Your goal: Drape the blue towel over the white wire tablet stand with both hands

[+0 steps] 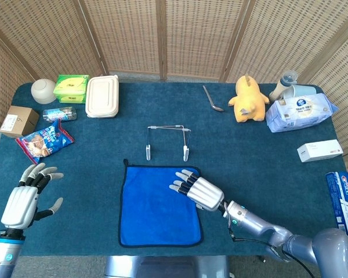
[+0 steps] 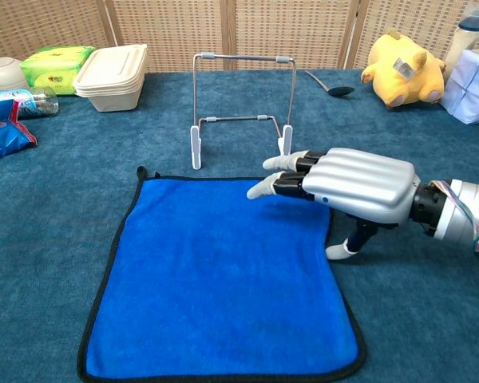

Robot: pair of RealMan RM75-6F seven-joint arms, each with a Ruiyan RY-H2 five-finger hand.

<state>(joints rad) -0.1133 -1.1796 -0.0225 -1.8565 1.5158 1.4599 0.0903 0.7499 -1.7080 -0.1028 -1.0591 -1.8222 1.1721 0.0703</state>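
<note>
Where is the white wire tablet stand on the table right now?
In the head view, the white wire tablet stand stands upright near the table's middle, just beyond the far edge of the flat blue towel; the right hand is its nearest neighbour.

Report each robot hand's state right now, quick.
Left robot hand: open, fingers spread, holding nothing, off to the left of the blue towel.
Right robot hand: open, fingers extended over the towel's far right corner, gripping nothing.
</note>
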